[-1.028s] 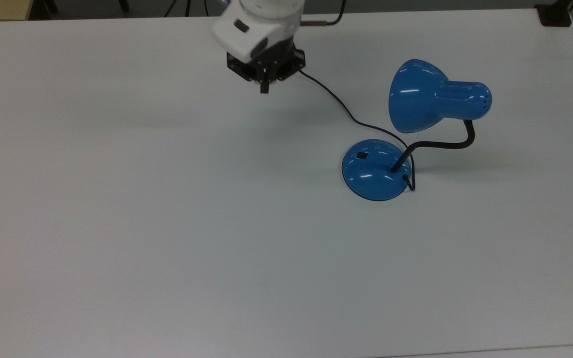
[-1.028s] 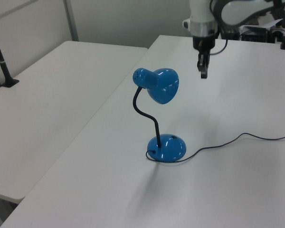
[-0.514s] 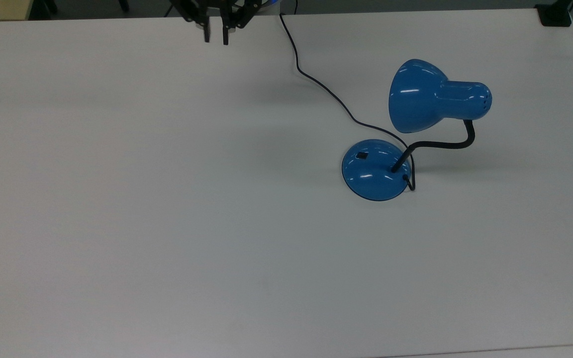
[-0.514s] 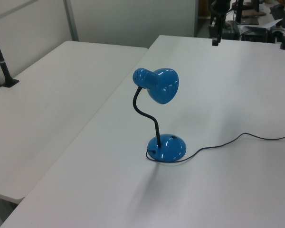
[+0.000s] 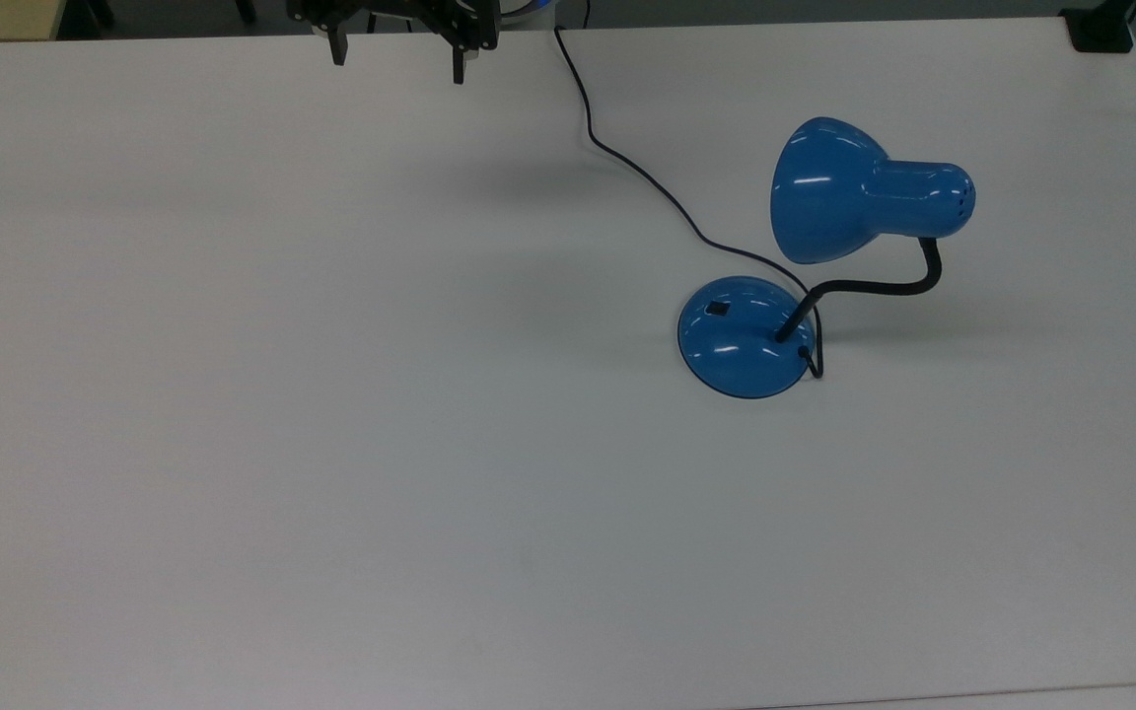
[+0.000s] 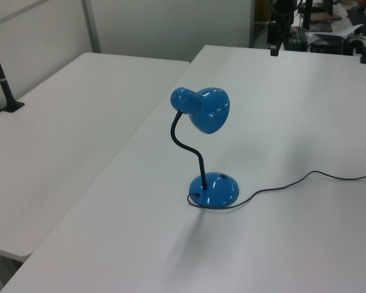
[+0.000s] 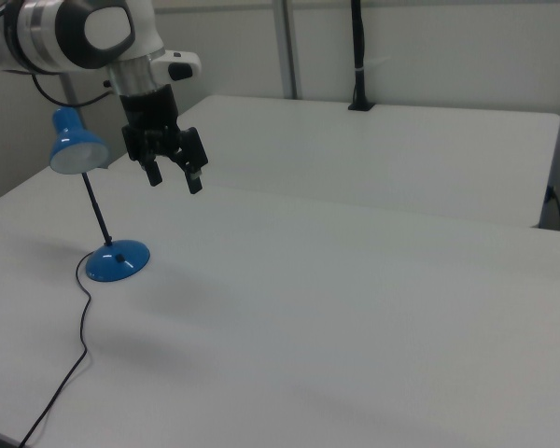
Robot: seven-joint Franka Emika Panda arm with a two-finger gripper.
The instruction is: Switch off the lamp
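White table [image 5: 331, 394]; end effector [image 5: 396, 57] half cropped.

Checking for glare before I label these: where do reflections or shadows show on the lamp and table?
Top view: white highlight streaks on the lamp shade and base. Left view: a soft shadow lies on the table near the base. Right view: the shade's opening looks pale.

lamp [image 5: 829, 192]: glossy blue shade and base, smooth, with bright streaks of reflected light
neck [image 5: 874, 288]: matt black, finely ribbed
cord [image 5: 647, 177]: thin, black, dull
worktop [image 5: 331, 444]: smooth, matt, pale grey-white
claw [image 7: 175, 176]: matt black fingers under a shiny white arm shell
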